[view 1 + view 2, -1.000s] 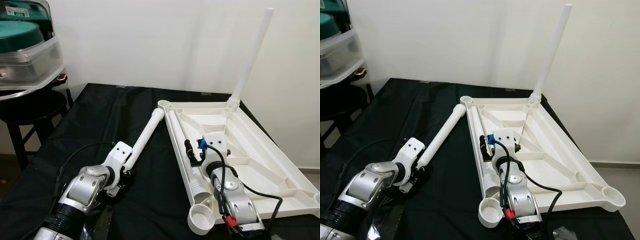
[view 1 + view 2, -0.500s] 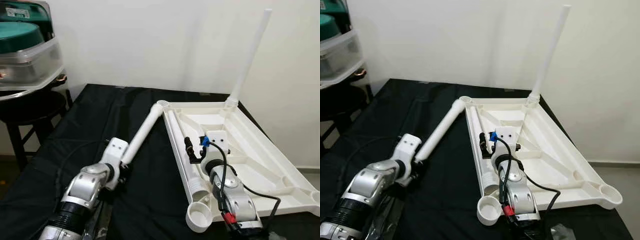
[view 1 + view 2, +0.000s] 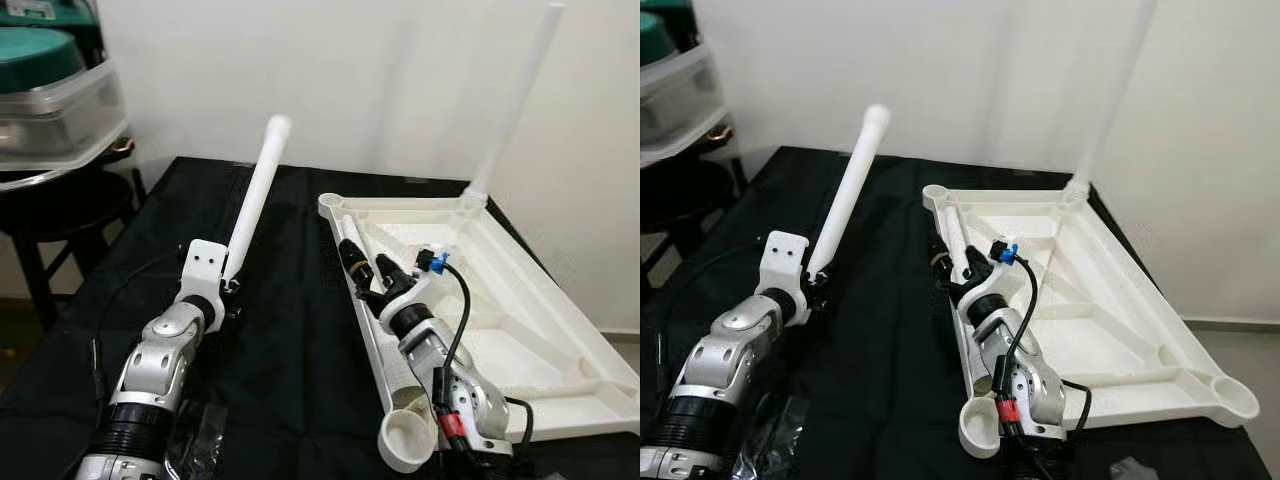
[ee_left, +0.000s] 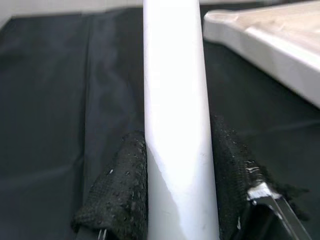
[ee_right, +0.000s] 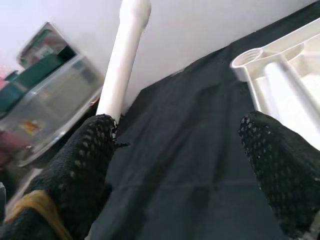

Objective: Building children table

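The left gripper (image 4: 175, 190) is clamped on a white leg (image 3: 252, 198), one black finger (image 4: 120, 190) pressed to each side of the tube, and holds it tilted up off the black-covered table (image 3: 180, 250), its free end raised toward the wall. The leg hangs over the table's left half, well apart from the tabletop (image 3: 520, 300). The right gripper (image 3: 368, 270) has its fingers spread wide, gripping nothing, and hovers at the left rim of the upturned white tabletop, just above a second leg (image 3: 370, 300) that lies inside along that rim. That leg reaches from near the far left corner socket (image 3: 331, 203) down toward the round socket (image 3: 407, 440) at the near left corner. A third leg (image 3: 518, 95) stands upright in the far right corner socket, against the wall. The tabletop lies on the table's right half. Off the table's left edge, a clear tub (image 3: 55, 110) with a green lid sits on a dark stool (image 3: 60, 215).
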### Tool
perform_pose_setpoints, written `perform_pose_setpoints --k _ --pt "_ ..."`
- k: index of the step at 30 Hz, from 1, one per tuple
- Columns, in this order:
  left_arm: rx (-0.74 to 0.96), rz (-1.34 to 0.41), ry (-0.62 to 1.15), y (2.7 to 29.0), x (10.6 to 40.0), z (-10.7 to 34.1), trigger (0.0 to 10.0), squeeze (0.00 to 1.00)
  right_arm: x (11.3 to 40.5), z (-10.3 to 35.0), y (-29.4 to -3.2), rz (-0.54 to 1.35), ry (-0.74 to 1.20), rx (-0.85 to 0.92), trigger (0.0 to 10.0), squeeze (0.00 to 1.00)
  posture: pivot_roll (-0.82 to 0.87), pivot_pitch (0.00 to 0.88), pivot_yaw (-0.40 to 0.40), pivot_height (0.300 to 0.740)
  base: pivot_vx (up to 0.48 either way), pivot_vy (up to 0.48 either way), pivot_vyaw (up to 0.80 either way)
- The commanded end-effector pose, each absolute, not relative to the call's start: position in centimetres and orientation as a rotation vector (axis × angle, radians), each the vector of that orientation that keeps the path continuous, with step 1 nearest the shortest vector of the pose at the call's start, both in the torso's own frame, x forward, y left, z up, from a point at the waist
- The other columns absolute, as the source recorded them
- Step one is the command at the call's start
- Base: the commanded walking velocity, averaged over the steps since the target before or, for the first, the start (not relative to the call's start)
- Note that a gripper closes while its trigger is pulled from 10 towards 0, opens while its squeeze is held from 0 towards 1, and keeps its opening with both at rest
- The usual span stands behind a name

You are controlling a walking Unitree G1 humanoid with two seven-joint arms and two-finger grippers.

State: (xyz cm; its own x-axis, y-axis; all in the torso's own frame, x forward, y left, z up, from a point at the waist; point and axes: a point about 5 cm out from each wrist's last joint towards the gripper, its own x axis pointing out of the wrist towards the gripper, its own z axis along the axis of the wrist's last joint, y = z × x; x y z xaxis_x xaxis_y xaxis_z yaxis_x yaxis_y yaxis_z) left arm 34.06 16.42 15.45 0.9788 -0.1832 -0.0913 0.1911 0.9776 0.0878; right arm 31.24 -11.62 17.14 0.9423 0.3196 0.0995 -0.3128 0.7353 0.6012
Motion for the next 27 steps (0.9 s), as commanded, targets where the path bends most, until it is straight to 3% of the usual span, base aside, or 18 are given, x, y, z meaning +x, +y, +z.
perform_pose_setpoints --k 1,2,4,5,11,12,13,15,16,17,18,19,20,21,22,23,27 --pt "0.124 -0.245 0.0 16.3 33.8 16.5 8.5 0.0 31.3 17.6 -12.1 0.35 -0.008 0.723 10.0 0.0 0.06 0.0 -0.102 0.74 0.0 0.0 0.0" --pt "0.142 -0.286 -0.039 16.2 33.5 16.7 9.3 0.0 31.3 17.7 -12.4 0.348 -0.013 0.765 10.0 0.0 0.06 0.0 -0.101 0.74 0.0 0.0 0.0" --pt "0.155 -0.313 -0.063 16.2 33.4 16.9 9.3 0.0 31.4 17.8 -12.7 0.347 -0.017 0.793 10.0 0.0 0.06 0.0 -0.101 0.74 0.0 0.0 0.0" --pt "0.164 -0.344 -0.079 16.1 33.1 16.8 10.0 0.0 31.5 18.0 -12.8 0.351 -0.026 0.82 10.0 0.0 0.06 0.0 -0.099 0.74 0.0 0.0 0.0" --pt "0.224 -0.516 -0.082 15.0 31.8 15.7 10.0 0.0 31.4 19.3 -13.0 0.441 -0.054 0.829 10.0 0.0 0.05 0.0 -0.096 0.74 0.0 0.0 0.0" --pt "0.249 -0.553 -0.071 14.8 31.6 15.5 10.0 0.0 31.3 19.4 -13.3 0.443 -0.063 0.695 10.0 0.0 0.05 0.0 -0.092 0.74 0.0 0.0 0.0" --pt "0.249 -0.553 -0.071 14.8 31.6 15.5 10.0 0.0 31.3 19.4 -13.3 0.443 -0.063 0.695 10.0 0.0 0.05 0.0 -0.092 0.74 0.0 0.0 0.0" --pt "0.304 -0.587 -0.053 14.8 31.4 15.2 10.0 0.0 31.2 19.1 -13.7 0.433 -0.082 0.066 10.0 0.0 0.04 0.0 -0.084 0.74 0.0 0.0 0.0" --pt "0.304 -0.587 -0.053 14.8 31.4 15.2 10.0 0.0 31.2 19.1 -13.7 0.433 -0.082 0.066 10.0 0.0 0.04 0.0 -0.084 0.74 0.0 0.0 0.0" --pt "0.322 -0.592 -0.045 15.0 31.5 15.2 10.0 0.0 30.9 18.6 -14.3 0.473 -0.097 -0.269 10.0 0.0 0.04 0.0 -0.083 0.74 0.0 0.0 0.0" --pt "0.322 -0.592 -0.045 15.0 31.5 15.2 10.0 0.0 30.9 18.6 -14.3 0.473 -0.097 -0.269 10.0 0.0 0.04 0.0 -0.083 0.74 0.0 0.0 0.0" --pt "0.344 -0.6 -0.049 15.2 31.6 15.4 10.0 0.0 30.6 18.2 -15.1 0.537 -0.094 -0.504 10.0 0.0 0.04 0.0 -0.085 0.74 0.0 0.0 0.0" --pt "0.344 -0.6 -0.049 15.2 31.6 15.4 10.0 0.0 30.6 18.2 -15.1 0.537 -0.094 -0.504 10.0 0.0 0.04 0.0 -0.085 0.74 0.0 0.0 0.0" --pt "0.357 -0.605 -0.053 15.4 31.7 15.5 10.0 0.0 30.4 18.0 -15.7 0.58 -0.083 -0.62 10.0 0.0 0.04 0.0 -0.085 0.74 0.0 0.0 0.0" --pt "0.357 -0.605 -0.053 15.4 31.7 15.5 10.0 0.0 30.4 18.0 -15.7 0.58 -0.083 -0.62 10.0 0.0 0.04 0.0 -0.085 0.74 0.0 0.0 0.0" --pt "0.38 -0.605 -0.056 15.5 32.0 15.9 10.0 0.0 30.1 18.0 -16.7 0.637 -0.067 -0.76 10.0 0.0 0.03 0.0 -0.084 0.74 0.0 0.0 0.0" --pt "0.435 -0.623 -0.064 15.7 32.4 16.3 10.0 0.0 29.8 18.6 -17.8 0.714 -0.054 -0.946 10.0 0.0 0.03 0.0 -0.085 0.74 0.0 0.0 0.0"
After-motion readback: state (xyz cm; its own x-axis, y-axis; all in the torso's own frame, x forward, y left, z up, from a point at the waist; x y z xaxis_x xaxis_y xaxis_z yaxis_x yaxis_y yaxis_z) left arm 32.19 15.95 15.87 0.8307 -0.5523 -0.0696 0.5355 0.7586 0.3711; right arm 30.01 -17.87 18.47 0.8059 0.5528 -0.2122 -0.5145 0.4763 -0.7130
